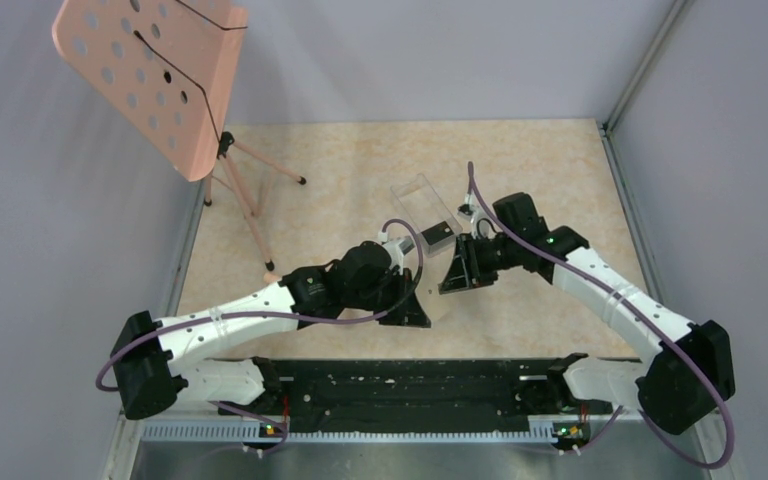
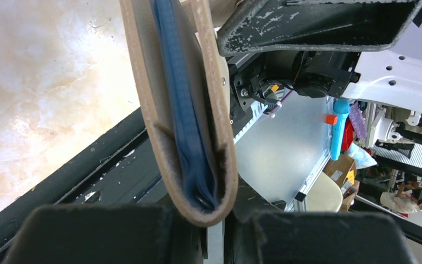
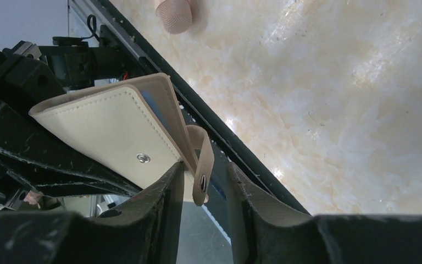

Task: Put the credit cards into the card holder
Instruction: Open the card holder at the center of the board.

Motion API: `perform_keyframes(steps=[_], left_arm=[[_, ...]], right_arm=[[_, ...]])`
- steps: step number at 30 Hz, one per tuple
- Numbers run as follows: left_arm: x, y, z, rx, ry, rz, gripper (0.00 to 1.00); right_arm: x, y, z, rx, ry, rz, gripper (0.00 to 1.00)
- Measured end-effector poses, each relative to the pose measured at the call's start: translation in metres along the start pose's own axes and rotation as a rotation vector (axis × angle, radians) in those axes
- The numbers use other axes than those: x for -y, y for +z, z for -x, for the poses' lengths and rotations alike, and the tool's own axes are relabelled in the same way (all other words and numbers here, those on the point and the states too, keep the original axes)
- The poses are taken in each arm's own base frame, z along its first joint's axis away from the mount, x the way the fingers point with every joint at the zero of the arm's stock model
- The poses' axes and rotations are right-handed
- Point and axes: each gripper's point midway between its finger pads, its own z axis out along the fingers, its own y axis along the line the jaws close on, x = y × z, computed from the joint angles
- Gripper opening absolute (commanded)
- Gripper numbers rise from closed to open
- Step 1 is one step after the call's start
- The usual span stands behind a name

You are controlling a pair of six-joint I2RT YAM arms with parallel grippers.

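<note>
The card holder [image 2: 170,110] is a tan bifold wallet with a blue lining, held in the air over the table's near middle. My left gripper [image 1: 422,305] [image 2: 217,223] is shut on its folded spine. In the right wrist view its cream face [image 3: 104,129] shows, and its snap strap [image 3: 200,170] hangs between the spread fingers of my right gripper [image 1: 452,280] [image 3: 203,184], which does not pinch it. One dark credit card [image 1: 437,237] lies at the near end of a clear plastic box [image 1: 422,203] just behind the grippers. In the top view the wallet is mostly hidden between the grippers.
A pink perforated music stand [image 1: 150,70] on tripod legs [image 1: 250,205] stands at the back left; a microphone's mesh head shows in the right wrist view. A black rail [image 1: 400,385] runs along the near edge. Grey walls enclose the beige table [image 1: 360,170].
</note>
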Motion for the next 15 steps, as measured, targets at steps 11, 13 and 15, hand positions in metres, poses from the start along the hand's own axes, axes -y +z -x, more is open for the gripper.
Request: perform_keyframes(steps=[11, 13, 15], left_arm=[[0.0007, -0.0002, -0.0007, -0.005, 0.009, -0.006, 0.03], [0.0006, -0.0001, -0.0006, -0.004, 0.009, -0.005, 0.27], [-0.0008, 0.0002, 0.0000, 0.002, 0.012, -0.002, 0.58]], right_arm=[[0.0020, 0.0054, 0.0015, -0.002, -0.003, 0.012, 0.00], [0.0014, 0.0056, 0.0013, -0.003, -0.003, 0.016, 0.00], [0.0003, 0.0055, 0.0015, -0.003, -0.006, 0.023, 0.00]])
